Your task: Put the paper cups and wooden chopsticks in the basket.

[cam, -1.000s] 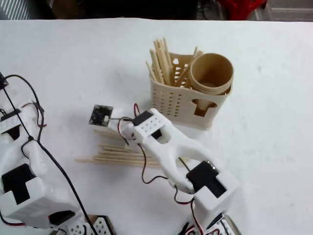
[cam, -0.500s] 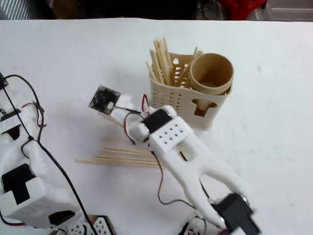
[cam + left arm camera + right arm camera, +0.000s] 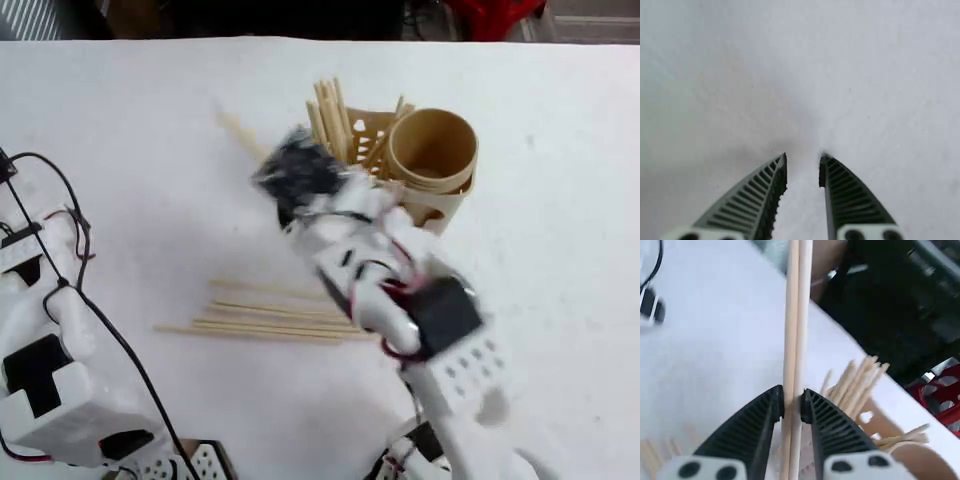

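Right jaws clamp what look like two chopsticks near the basket; left jaws stand apart above the desk.

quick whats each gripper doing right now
left gripper: open, holding nothing
right gripper: closed on two chopsticks

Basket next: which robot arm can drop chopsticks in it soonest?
Right. The right gripper is shut on two chopsticks close by the basket. The left gripper is open and empty over bare table.
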Controlling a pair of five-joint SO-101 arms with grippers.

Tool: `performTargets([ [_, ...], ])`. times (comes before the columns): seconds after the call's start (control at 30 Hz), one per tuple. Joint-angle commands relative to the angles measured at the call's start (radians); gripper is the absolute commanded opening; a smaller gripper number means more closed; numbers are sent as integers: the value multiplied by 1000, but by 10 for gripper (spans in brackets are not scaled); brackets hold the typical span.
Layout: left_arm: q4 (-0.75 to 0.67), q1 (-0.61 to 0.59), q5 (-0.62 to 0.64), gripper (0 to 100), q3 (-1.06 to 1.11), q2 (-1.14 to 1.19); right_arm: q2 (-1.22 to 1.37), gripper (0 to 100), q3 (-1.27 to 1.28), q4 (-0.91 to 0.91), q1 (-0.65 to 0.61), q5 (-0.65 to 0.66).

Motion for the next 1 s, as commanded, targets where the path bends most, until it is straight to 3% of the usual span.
performTargets([
  [0.0,9,-2,-12,124,-44,-7,-58,15,-58,-259,99,-178],
  [0.27,11,-2,-12,124,-43,-7,51,18,-43,-670,199,-315],
  [0.53,11,-2,-12,124,-43,-7,199,17,21,-763,248,-316],
  [0.73,11,-2,-12,124,-41,-7,143,16,262,-960,243,-316],
  [0.97,11,-2,-12,124,-41,-7,73,34,402,-1001,248,-307],
])
